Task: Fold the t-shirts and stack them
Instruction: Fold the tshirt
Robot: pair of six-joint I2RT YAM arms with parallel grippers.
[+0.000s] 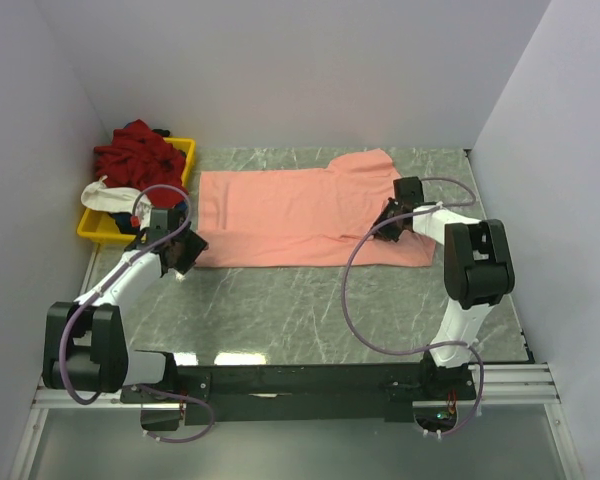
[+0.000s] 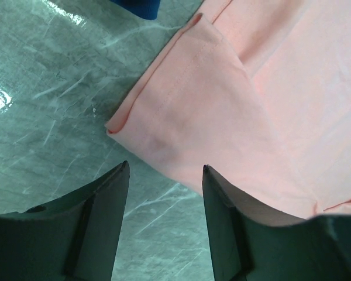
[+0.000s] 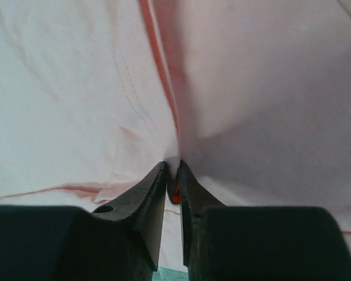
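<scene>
A salmon-pink t-shirt (image 1: 300, 215) lies spread flat across the middle of the marble table. My right gripper (image 1: 388, 226) is shut on a pinched fold of this shirt (image 3: 251, 105) near its right end. My left gripper (image 1: 183, 255) is open and empty just off the shirt's near left corner (image 2: 187, 111), with its right fingertip over the cloth edge and bare table between the jaws. A dark red shirt (image 1: 138, 155) and a white one (image 1: 108, 196) are heaped in the yellow tray. A bit of blue cloth (image 2: 137, 7) shows at the top of the left wrist view.
The yellow plastic tray (image 1: 185, 150) stands at the back left corner, against the left wall. White walls close in the table on the left, back and right. Bare marble (image 1: 310, 310) lies between the shirt and the arm bases.
</scene>
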